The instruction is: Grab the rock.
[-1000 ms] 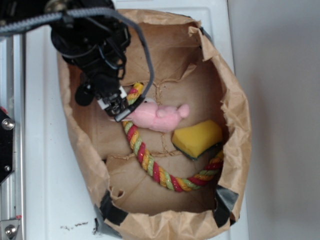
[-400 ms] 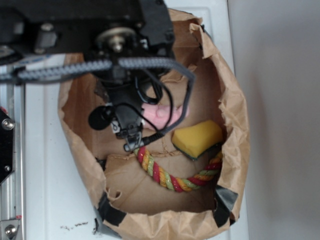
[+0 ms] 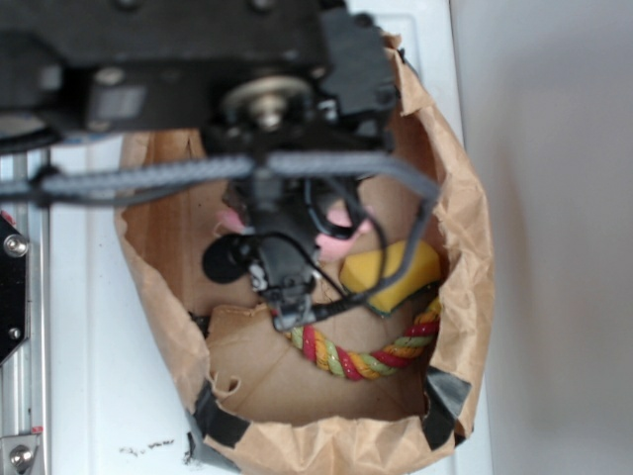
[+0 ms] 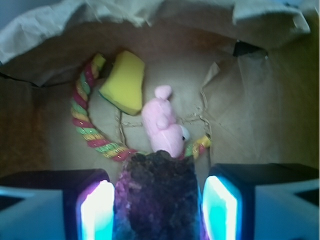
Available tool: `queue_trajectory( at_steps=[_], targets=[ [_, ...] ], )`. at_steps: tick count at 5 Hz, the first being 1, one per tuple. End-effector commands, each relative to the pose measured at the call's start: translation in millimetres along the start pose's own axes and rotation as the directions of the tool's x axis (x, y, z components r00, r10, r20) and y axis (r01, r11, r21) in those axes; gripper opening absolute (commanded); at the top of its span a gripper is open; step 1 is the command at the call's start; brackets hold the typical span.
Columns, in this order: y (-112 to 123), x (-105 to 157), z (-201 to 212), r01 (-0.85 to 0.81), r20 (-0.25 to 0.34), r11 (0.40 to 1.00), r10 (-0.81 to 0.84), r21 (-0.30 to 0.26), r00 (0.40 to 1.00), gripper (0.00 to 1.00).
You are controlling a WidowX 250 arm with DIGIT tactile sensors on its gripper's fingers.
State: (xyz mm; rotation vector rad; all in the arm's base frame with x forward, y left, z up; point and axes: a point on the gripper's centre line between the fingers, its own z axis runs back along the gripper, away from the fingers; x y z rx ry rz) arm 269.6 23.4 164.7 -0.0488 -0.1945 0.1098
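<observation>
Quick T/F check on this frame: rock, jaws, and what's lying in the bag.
1. The rock sits between the jaws of the gripper. True.
2. The yellow sponge lies on top of the pink plush toy. False: they lie side by side on the bag floor.
3. A striped rope lies in the paper bag. True.
4. The rock lies on the bag floor next to the sponge. False: it is up between the jaws, apart from the sponge.
5. The bag is empty apart from the rope. False: the sponge and plush toy are in it too.
</observation>
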Motion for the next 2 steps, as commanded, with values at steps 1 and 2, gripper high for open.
queue_trajectory(
  at_steps=[1, 2],
  targets=[
    [7.2, 14.5, 28.7, 0.041, 0.066, 0.999, -0.040, -0.012, 0.997, 0.00],
    [8.2, 12.2, 23.8, 0.036, 0.074, 0.999, -0.035, -0.013, 0.997, 0.00]
  ],
)
